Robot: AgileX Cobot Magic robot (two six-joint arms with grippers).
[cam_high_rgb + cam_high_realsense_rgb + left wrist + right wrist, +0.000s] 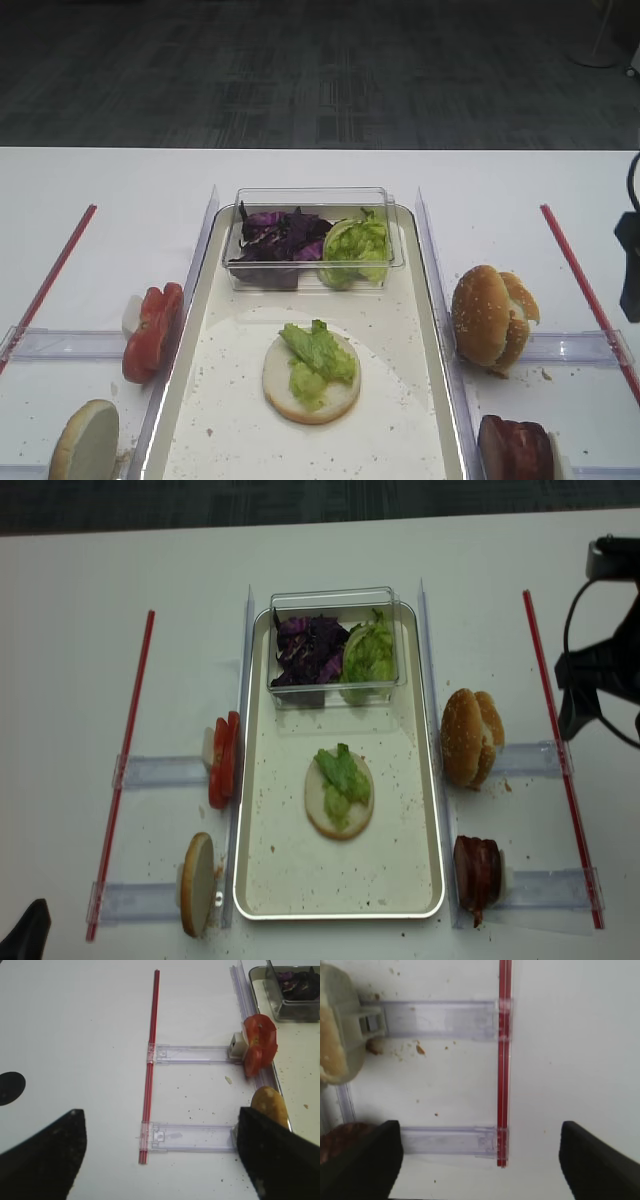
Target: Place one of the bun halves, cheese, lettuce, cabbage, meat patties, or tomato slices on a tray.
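One bun half [311,379] lies cut face up near the middle of the tray [425,810], with lettuce [318,352] already on it, so the meat patties [477,872] look the likely next layer. They stand on edge in a clear holder just right of the tray's near corner, nearer the right gripper [480,1155], whose fingers [367,1160] are spread wide and hold nothing; in its wrist view the patties sit at the lower left, beside the left finger. The left gripper [160,1155] hovers open too, over bare white surface, well apart from the tomato slices [259,1042]. Dark carpet lies beyond.
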